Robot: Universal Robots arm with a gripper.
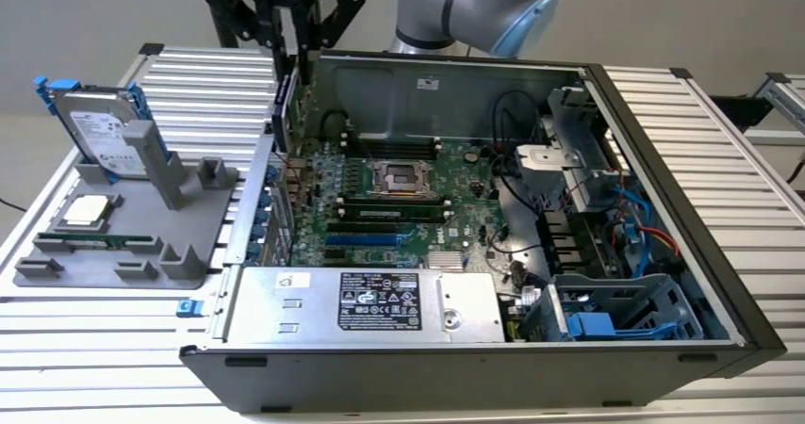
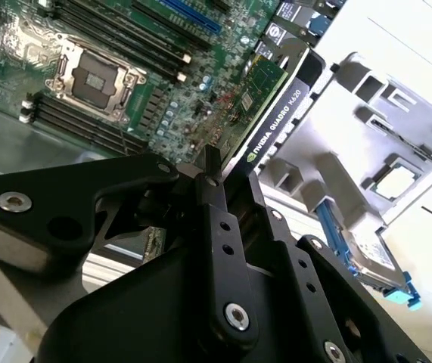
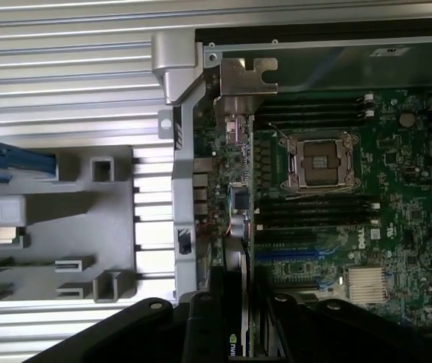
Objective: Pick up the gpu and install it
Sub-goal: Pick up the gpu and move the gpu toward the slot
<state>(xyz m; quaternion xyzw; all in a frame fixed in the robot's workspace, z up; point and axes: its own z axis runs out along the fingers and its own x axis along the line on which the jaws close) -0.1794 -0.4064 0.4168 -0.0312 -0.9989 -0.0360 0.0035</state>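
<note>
Holding gpu (image 2: 272, 102) clamped on edge in gripper (image 2: 229, 175), over open PC case (image 1: 440, 377).
In exterior view, near to far: power supply (image 1: 365, 301) at 6 o'clock; motherboard (image 1: 377, 221) mid-frame w/ 1 CPU socket (image 1: 400, 174); grey tray (image 1: 157, 221) w/ hard drive (image 1: 101, 132) at 9; gripper + gpu far back at 11, just inside case wall. Can't tell if touching motherboard.

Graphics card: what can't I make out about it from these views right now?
- Second wrist view: the gripper covers the near end of the graphics card, so how far it sits between the fingers is hidden.
- First wrist view: the card is edge-on, so its height above the motherboard cannot be judged.
- Exterior view: the card is a thin dark sliver under the gripper, too thin to read its tilt.
</note>
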